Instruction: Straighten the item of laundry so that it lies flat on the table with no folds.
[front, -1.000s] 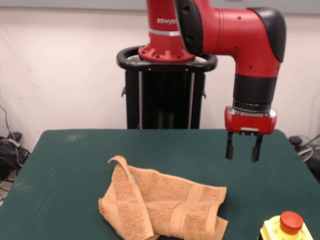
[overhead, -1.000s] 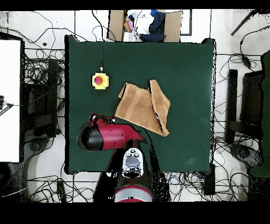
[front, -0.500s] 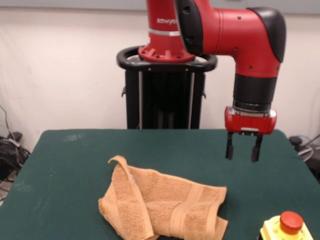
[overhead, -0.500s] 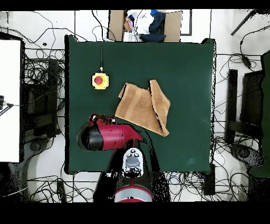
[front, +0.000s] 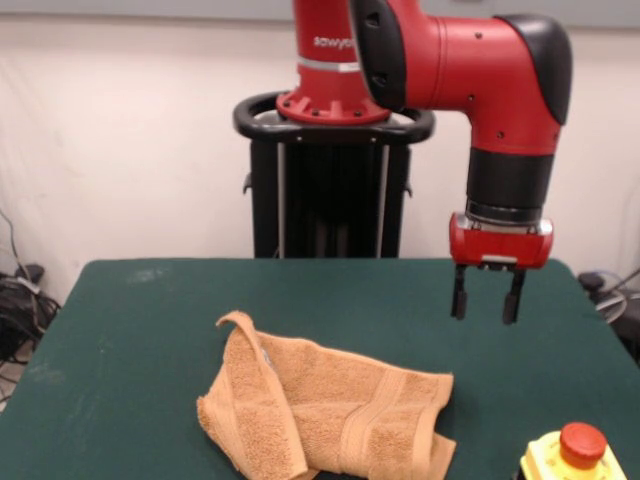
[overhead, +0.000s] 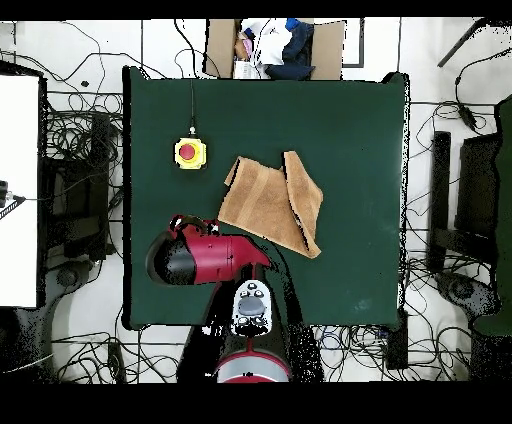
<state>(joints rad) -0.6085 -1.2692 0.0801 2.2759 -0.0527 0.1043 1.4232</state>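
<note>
The orange-tan towel (front: 325, 410) lies crumpled on the dark green table (front: 140, 330), near the front edge in the front view. One side is folded over the rest, with a raised corner at its far left. Its woven band runs down the right part. In the overhead view the towel (overhead: 270, 200) lies near the table's middle (overhead: 350, 120), with a flap folded over on its right side. My gripper (front: 486, 305) hangs open and empty above the table, to the right of the towel and farther back. In the overhead view the arm (overhead: 200, 257) covers it.
A yellow box with a red button (front: 572, 455) stands at the front right corner, and shows left of the towel in the overhead view (overhead: 189, 152). A cardboard box with clothes (overhead: 272, 45) sits beyond the table's front edge. Cables lie round the table.
</note>
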